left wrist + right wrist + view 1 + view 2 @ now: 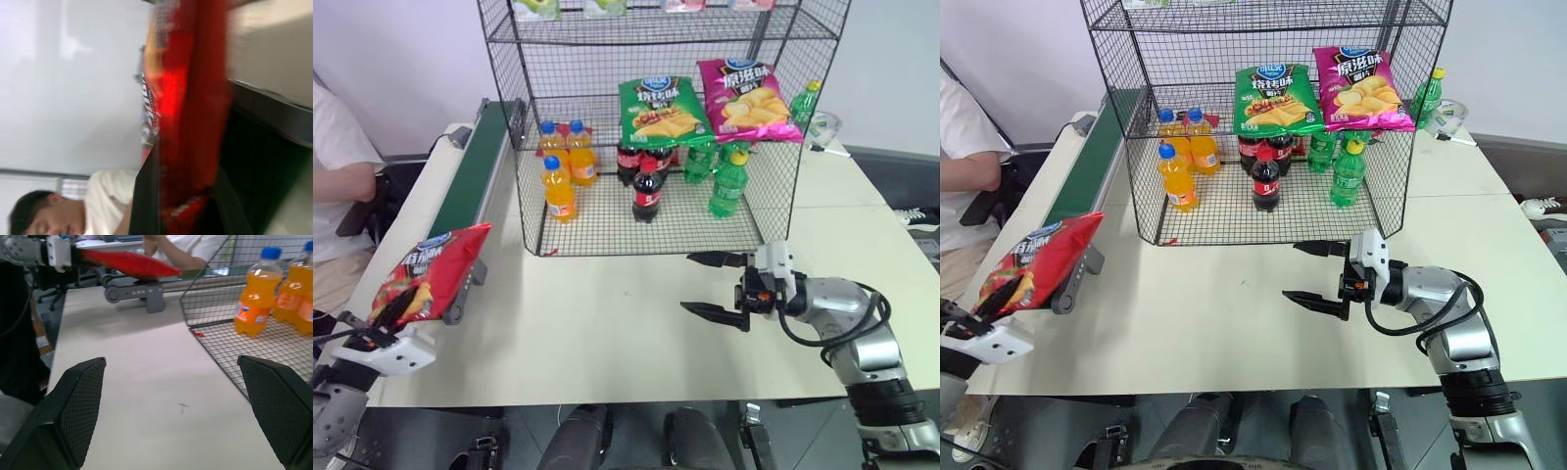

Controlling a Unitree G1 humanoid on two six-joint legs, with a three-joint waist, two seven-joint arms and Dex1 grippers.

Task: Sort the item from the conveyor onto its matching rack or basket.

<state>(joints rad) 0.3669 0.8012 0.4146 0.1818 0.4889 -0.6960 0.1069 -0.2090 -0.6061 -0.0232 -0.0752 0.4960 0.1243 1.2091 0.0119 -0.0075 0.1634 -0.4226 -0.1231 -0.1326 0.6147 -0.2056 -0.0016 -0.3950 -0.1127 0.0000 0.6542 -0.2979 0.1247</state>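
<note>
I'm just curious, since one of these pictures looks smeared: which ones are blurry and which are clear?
Left wrist view: heavily blurred, the red crisp bag a smeared streak. Right wrist view: the orange bottles fairly crisp, the end effector's near fingers soft. Both eye views: evenly lit and clear, with faint shadows on the table.

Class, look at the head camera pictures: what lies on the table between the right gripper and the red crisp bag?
Nothing: bare table top runs from the right gripper to the red crisp bag, which the left gripper holds at the conveyor end.
</note>
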